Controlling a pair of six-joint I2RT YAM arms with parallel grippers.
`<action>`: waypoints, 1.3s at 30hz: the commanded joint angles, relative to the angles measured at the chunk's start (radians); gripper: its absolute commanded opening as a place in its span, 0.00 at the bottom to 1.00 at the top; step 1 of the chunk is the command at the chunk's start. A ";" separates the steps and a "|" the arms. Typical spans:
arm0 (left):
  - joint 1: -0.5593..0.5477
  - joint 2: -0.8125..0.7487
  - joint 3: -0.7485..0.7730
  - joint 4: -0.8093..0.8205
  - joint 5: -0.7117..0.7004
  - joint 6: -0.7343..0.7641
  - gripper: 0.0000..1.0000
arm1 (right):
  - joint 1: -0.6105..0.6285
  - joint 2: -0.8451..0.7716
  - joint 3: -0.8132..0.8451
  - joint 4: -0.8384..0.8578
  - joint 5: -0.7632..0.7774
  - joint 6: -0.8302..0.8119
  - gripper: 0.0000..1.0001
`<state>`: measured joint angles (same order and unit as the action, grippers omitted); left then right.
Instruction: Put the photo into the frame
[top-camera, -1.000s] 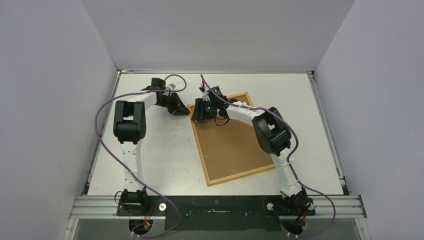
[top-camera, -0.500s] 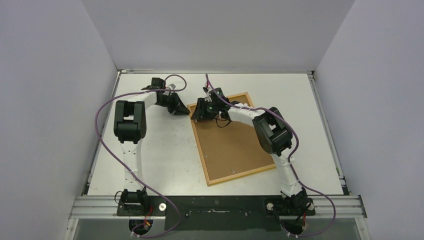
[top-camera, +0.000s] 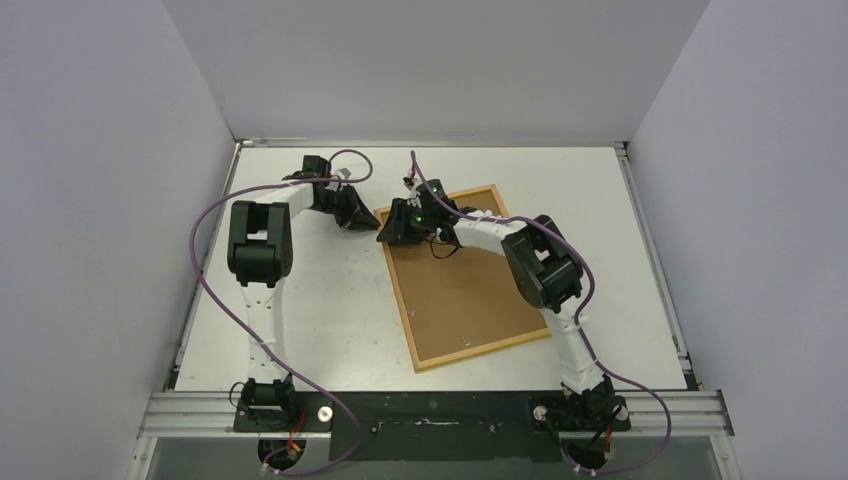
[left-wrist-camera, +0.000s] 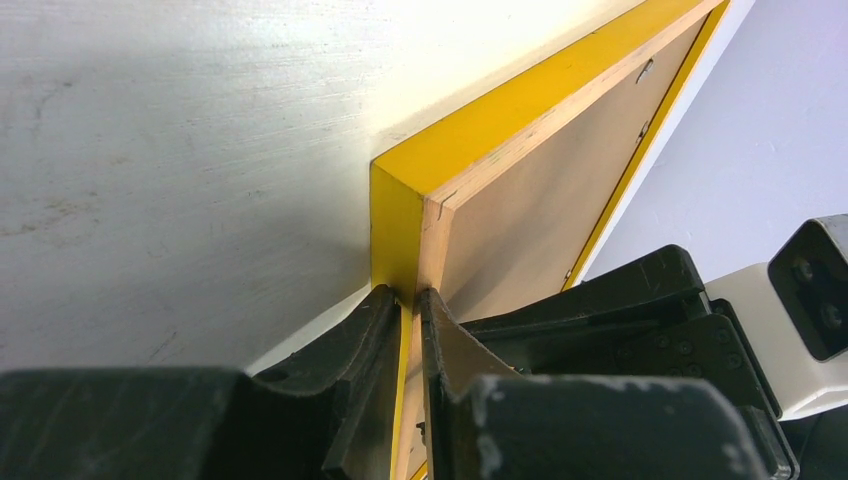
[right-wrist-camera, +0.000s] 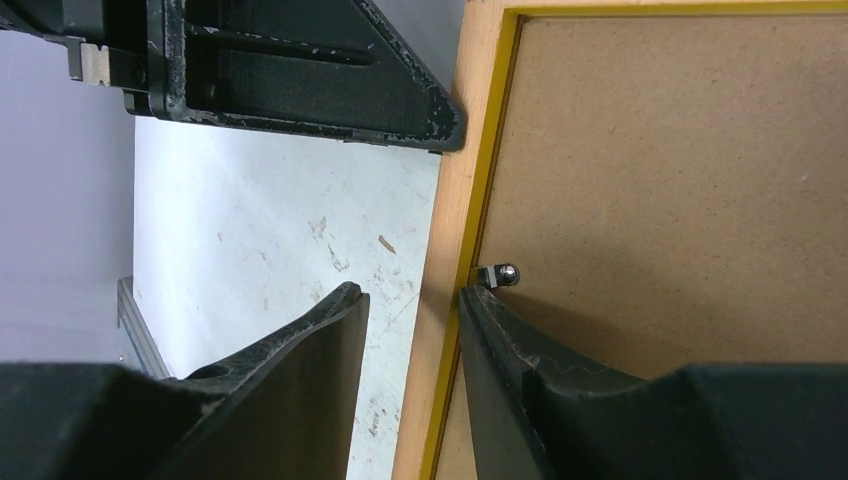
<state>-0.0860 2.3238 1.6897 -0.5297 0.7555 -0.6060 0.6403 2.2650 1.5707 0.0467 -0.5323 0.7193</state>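
On the table (top-camera: 300, 320) lies the frame (top-camera: 401, 300), back side up, with its brown board (top-camera: 460, 290) showing. The left fingers (left-wrist-camera: 365, 350) pinch the frame's far left corner, likely so it cannot slide. The right fingers (right-wrist-camera: 310, 350) are apart, one on each side of the frame's left edge, next to a little metal clip (right-wrist-camera: 500, 272), maybe to turn it. I cannot see the photo.

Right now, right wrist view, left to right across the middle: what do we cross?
table → frame → metal clip → backing board
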 joint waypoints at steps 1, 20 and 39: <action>-0.006 0.040 0.007 -0.049 -0.098 0.014 0.12 | 0.015 0.032 -0.017 -0.016 0.018 -0.018 0.40; 0.009 -0.020 0.063 -0.100 -0.089 0.086 0.36 | -0.051 -0.327 -0.279 0.114 0.165 -0.076 0.50; -0.068 -0.380 -0.356 -0.012 -0.262 0.086 0.52 | -0.534 -0.704 -0.461 -0.514 0.571 -0.199 0.72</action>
<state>-0.1040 2.0422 1.3975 -0.5873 0.5446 -0.5308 0.1600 1.5833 1.1408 -0.3130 -0.0025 0.5491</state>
